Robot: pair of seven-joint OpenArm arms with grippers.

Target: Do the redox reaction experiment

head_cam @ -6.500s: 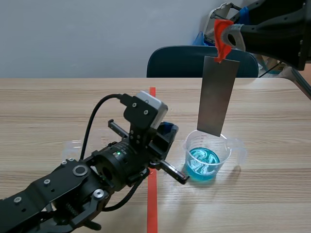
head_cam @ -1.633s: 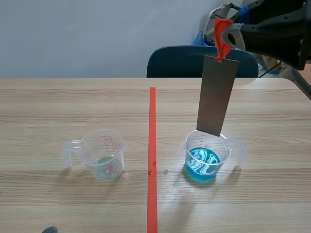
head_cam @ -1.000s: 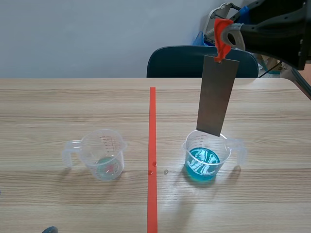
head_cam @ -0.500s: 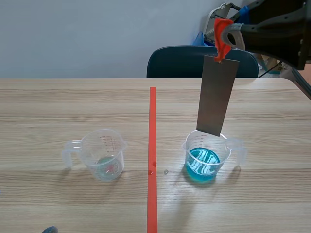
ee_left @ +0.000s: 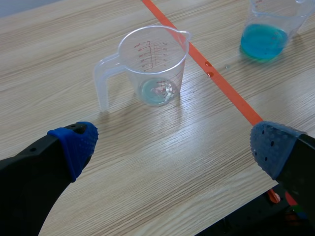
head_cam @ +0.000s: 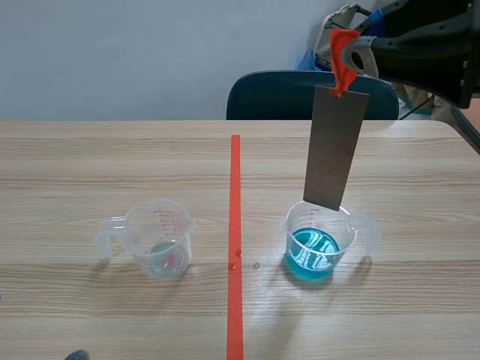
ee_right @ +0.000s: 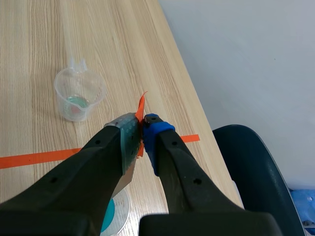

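Your wooden table (head_cam: pixel 90 150) bears two clear cups: the near-empty cup (ee_left: pixel 155 64) stands ahead of your left gripper (ee_left: pixel 172 142), the cup of blue liquid (head_cam: pixel 315 244) under your right gripper (head_cam: pixel 343 54); red tape line (head_cam: pixel 235 195) runs between them.

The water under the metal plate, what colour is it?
The water is bright blue, clearest in the scene view.

- Table (head_cam: pixel 90 165): pale wood grain, matt, faint sheen near the cups.
- Metal strip (head_cam: pixel 334 146): flat grey metal, smooth, dull rather than mirror-bright.
- Orange tab (head_cam: pixel 343 60) at its upper end: soft, crumpled, tape-like.
- Left cup (head_cam: pixel 159 238) and right cup (head_cam: pixel 319 244): clear plastic, glossy.
- Blue liquid (head_cam: pixel 312 251) in the right cup: shiny, streaked with white reflections.
- Tape line (head_cam: pixel 235 180): orange-red, smooth, flat.
- Pads (ee_left: pixel 76 142) of the left gripper (ee_left: pixel 174 145): blue, dotted, rubbery; black matt fingers behind.
- Chair (head_cam: pixel 277 96): dark blue, smooth shell.
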